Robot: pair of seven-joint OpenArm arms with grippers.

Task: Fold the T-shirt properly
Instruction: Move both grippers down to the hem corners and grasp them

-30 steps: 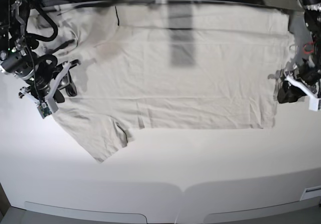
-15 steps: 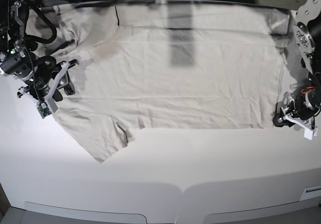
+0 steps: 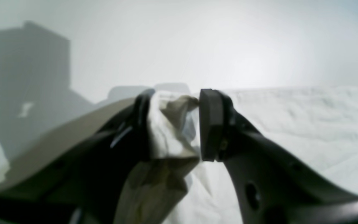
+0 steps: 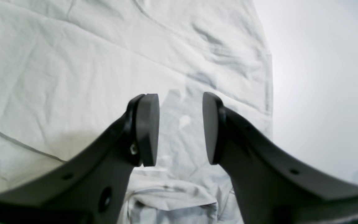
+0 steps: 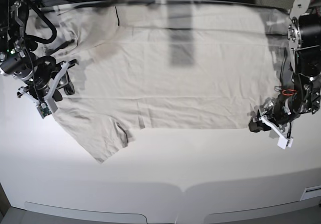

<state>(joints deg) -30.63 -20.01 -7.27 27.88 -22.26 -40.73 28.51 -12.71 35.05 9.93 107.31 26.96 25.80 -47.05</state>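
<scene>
The pale beige T-shirt point(image 5: 175, 78) lies spread flat on the white table point(image 5: 200, 158), with its near sleeve point(image 5: 103, 138) pointing toward the front left. At its front right hem corner my left gripper point(image 5: 257, 125) is closing on the cloth. In the left wrist view a bunched fold point(image 3: 166, 146) fills the gap of the left gripper point(image 3: 174, 127), and the rest of the T-shirt point(image 3: 291, 124) lies flat to the right. My right gripper point(image 5: 62, 87) hovers over the shirt's left edge. In the right wrist view the right gripper point(image 4: 180, 127) stands open over flat T-shirt point(image 4: 73, 62) fabric, holding nothing.
Bare white tabletop point(image 4: 322, 93) lies beside the shirt's edge. Black cables point(image 5: 45, 28) loop over the shirt's far left corner. A dark shadow band point(image 5: 181, 43) crosses the upper middle of the shirt. The table's front edge point(image 5: 180, 189) runs along the bottom.
My left arm has swung from the shirt's right edge down and inward to the front right hem corner and is closing on the cloth. The right arm has not moved.
</scene>
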